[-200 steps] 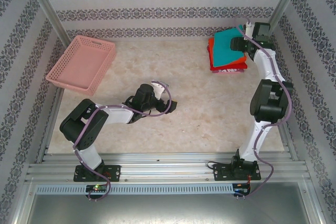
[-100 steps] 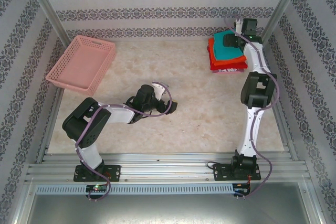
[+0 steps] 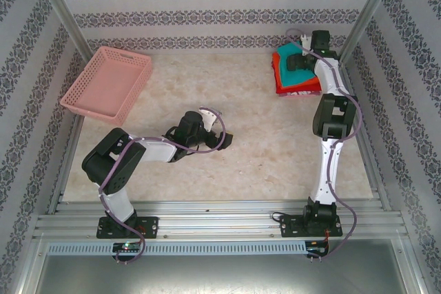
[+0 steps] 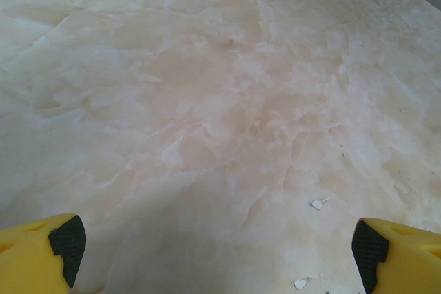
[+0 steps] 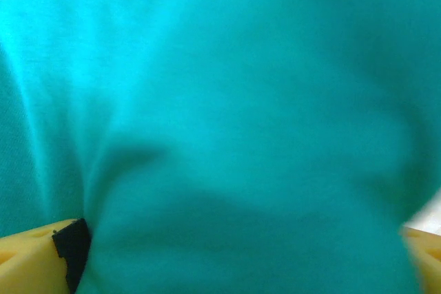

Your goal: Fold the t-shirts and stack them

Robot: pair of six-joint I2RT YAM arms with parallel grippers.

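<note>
Stacking position: the folded soft cloth t-shirts lay in one pile at the far right corner of the pale marbled table [image 3: 262, 142]. The teal cloth t-shirt [image 3: 284, 56] formed the top layer. Below it, an orange-red cloth t-shirt [image 3: 275, 68] projected at the left edge, a red cloth t-shirt [image 3: 304, 84] showed along the near edge, and a white-pink printed t-shirt [image 3: 298, 92] lay at the bottom.

Right arm: extended fully over the pile, with the right end effector [image 3: 298, 62] directly above the teal layer. In the right wrist view, its yellow fingers [image 5: 34, 256] stood wide apart at the lower corners, and teal cloth [image 5: 227, 101] filled the space between them. The right end effector [image 5: 241, 253] was open, not clamped on the cloth.

Left arm: folded low near the table centre, well apart from the pile. The left end effector [image 3: 224, 139] was open and held nothing; the left wrist view showed bare table [image 4: 220, 101] between its spread fingertips [image 4: 62, 242].

Pink plastic lattice basket [image 3: 89, 109]: at the far left of the table, tilted against the wall.
</note>
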